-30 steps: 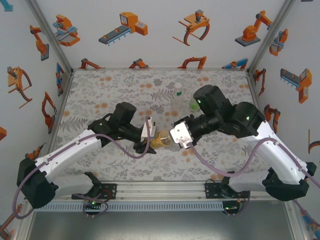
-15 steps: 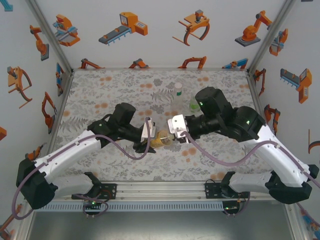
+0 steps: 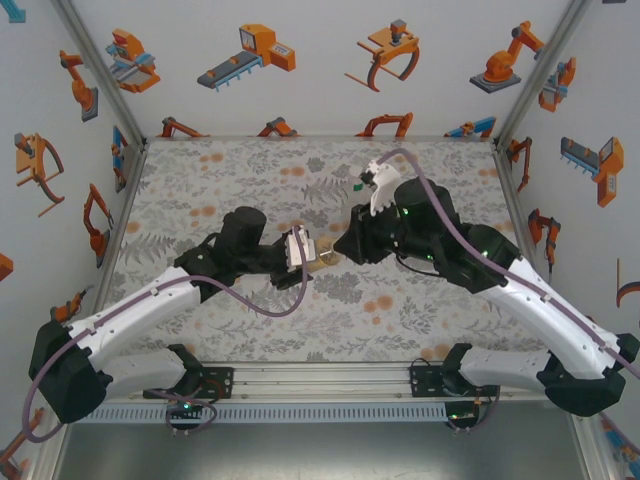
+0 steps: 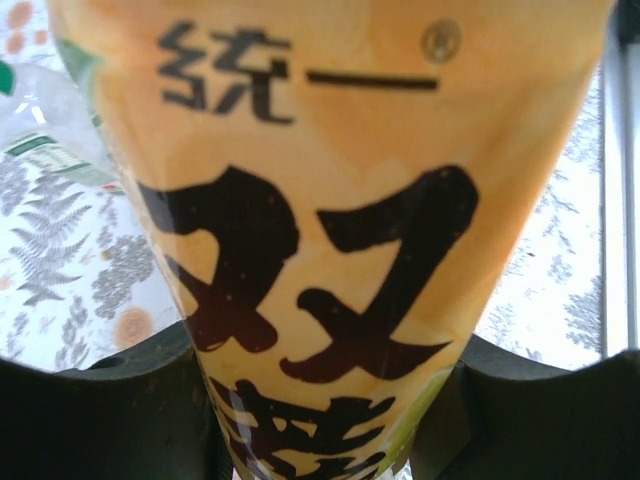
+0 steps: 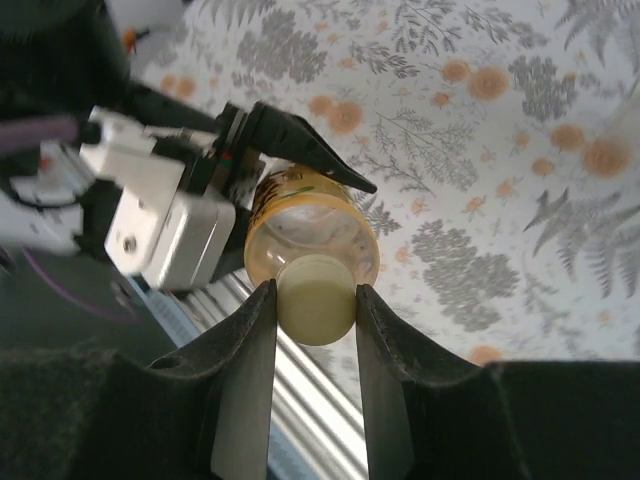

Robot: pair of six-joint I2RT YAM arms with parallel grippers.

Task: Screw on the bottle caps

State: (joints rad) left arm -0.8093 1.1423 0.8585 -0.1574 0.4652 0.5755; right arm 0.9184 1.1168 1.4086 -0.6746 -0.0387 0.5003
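A: How far along is the job judged to be?

B: Partway on one bottle, approx.; the pale yellow cap [image 5: 315, 300] is seated on the neck of the orange bottle [image 5: 300, 225]; whether it's threaded tight can't be told; turning it down is judged to be the step in hand.

A: State of the claws?

B: The left claw [image 3: 310, 257] is clenched round the orange bottle's body; the bottle is held on its side, neck pointed at the right claw [image 5: 315, 290]. That one is closed on the cap; a finger is pressed to each side of it.

A: Where's the bottle w.r.t. the right claw?

B: Straight ahead of its tips; the cap is caught between the fingers, the bottle's shoulder is seen just beyond, and the left claw is clamped further down the body; the two claws are brought close, tip toward tip.

A: And what's left?

B: A clear bottle [image 4: 40, 130], blurred, is glimpsed on the bench [image 3: 200, 180] beyond and to one side of the left claw; its cap can't be made out; so the remaining bottles are counted as unconfirmed.
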